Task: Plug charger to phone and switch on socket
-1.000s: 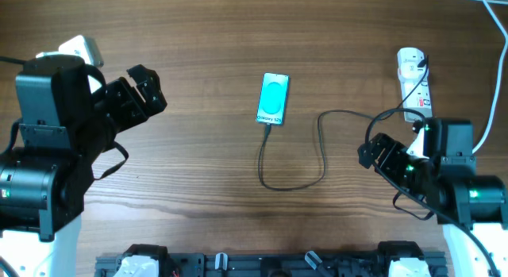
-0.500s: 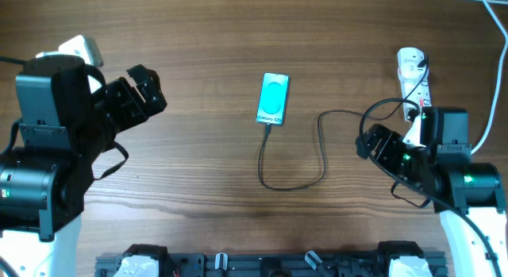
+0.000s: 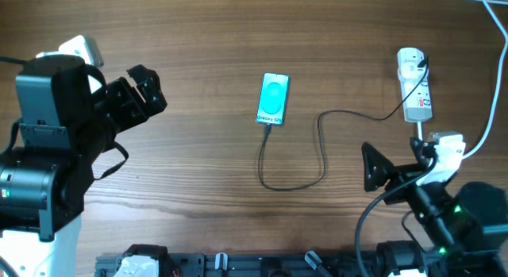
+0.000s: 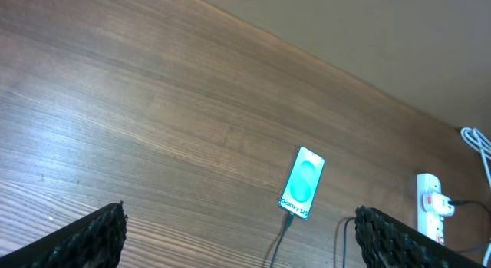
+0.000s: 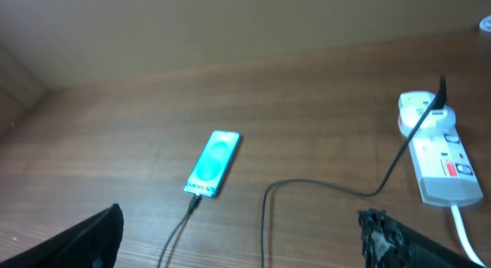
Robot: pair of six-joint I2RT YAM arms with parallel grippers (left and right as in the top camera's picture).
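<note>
The phone (image 3: 273,98) lies flat mid-table with its cyan screen up, also in the left wrist view (image 4: 301,183) and the right wrist view (image 5: 213,163). The charger (image 3: 321,150), a thin black cable, has its connector tip at the phone's lower edge, loops toward the front and runs right to the socket (image 3: 414,85). That white strip lies at the far right (image 5: 437,157). My left gripper (image 3: 151,90) is open, well left of the phone. Near the front right, below the socket, my right gripper (image 3: 373,167) is open. Neither holds anything.
A thick white lead (image 3: 496,71) runs from the socket along the right edge to the back corner. A small white camera (image 3: 79,48) sits on the left arm's wrist. The arm bases fill the front corners.
My right arm has risen and turned its gripper to face left. The left arm, phone and cable have not moved.
</note>
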